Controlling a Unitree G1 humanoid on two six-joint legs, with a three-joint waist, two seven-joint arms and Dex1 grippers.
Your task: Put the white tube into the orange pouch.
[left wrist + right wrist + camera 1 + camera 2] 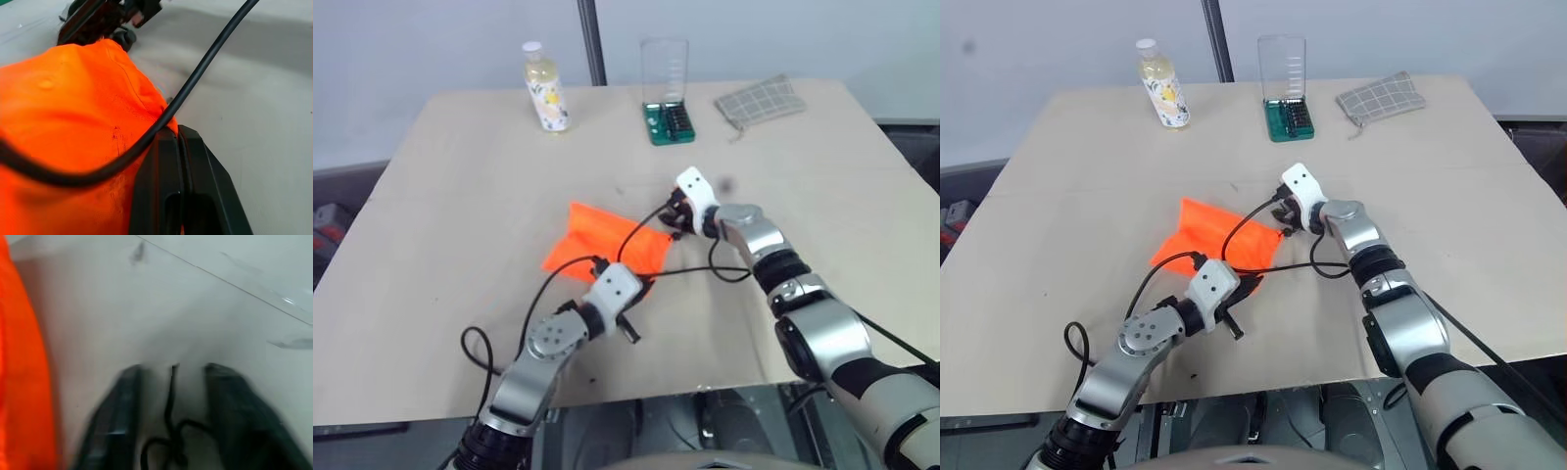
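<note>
From the head views, the orange pouch [607,245] lies near the middle of the table [440,196], crumpled and raised on its near side. The left gripper [641,289] sits at the pouch's near right corner with its two black fingers pressed together on the fabric, pinching that edge. The right gripper [674,217] is at the pouch's far right edge, just beside the orange cloth, its tips low over the tabletop; a black cable [641,220] loops across the pouch between the two wrists. Whether the white tube is in or at the pouch cannot be told from here. At the far side of the table stand a bottle of yellow liquid [546,88], a clear-lidded green bit case [668,98] and a grey checked cloth pouch [760,100]. In the left wrist view, the left gripper's fingers [171,191] lie closed flat against each other with orange fabric [63,127] caught at their tips, the cable crossing over the cloth. In the right wrist view, the right gripper's fingers [117,416] stand apart with a thin black cord between them and nothing held, the orange pouch's edge [22,357] off to one side.
</note>
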